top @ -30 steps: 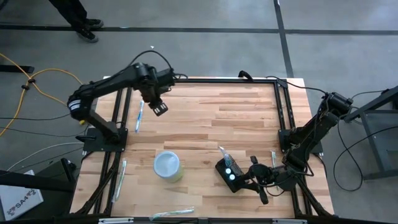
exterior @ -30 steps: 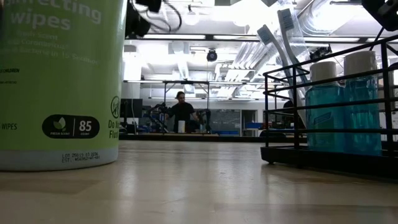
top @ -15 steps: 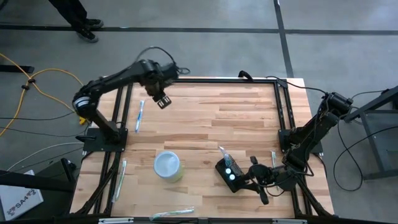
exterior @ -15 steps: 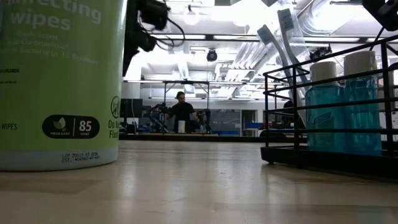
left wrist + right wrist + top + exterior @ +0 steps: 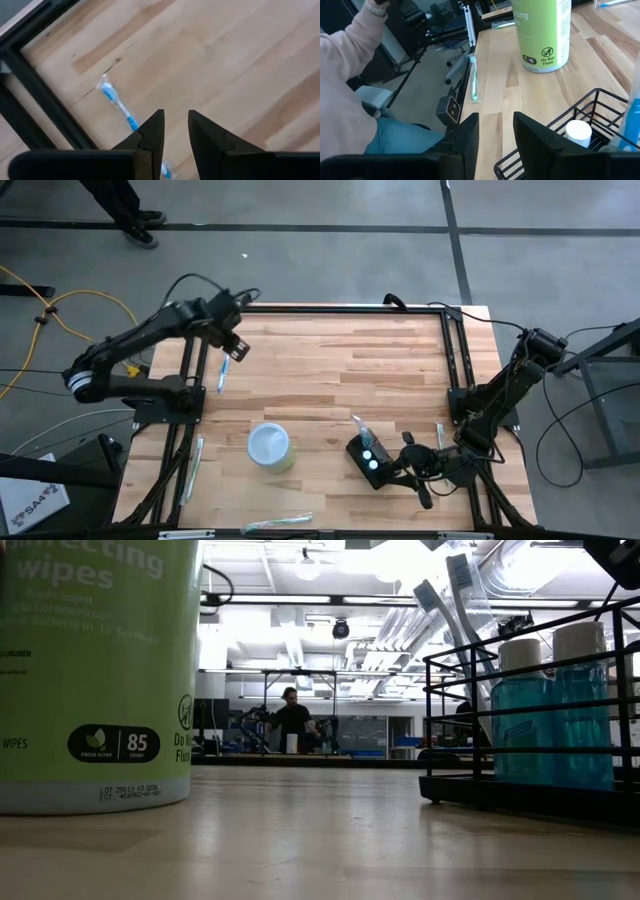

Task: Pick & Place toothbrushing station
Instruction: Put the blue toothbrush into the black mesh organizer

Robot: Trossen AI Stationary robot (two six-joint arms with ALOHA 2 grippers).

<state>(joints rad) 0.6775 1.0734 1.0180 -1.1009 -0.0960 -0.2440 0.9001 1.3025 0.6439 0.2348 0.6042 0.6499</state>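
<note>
Boxy black wire toothbrushing station point(image 5: 367, 458), apparently.

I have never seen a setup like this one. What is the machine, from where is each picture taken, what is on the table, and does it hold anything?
It is a robot with two dark arms at a wooden table. One picture looks straight down, one looks level across the tabletop, and two come from cameras on the wrists.

On the table stand a green tub of wipes and the black toothbrushing station, a wire rack with blue bottles and toothbrushes inside. A blue toothbrush lies near the far left edge, others near the edges.

The left gripper hangs over that blue toothbrush, fingers slightly apart, holding nothing. The right gripper sits beside the station, slightly apart too, empty. A person sits beyond the table.
</note>
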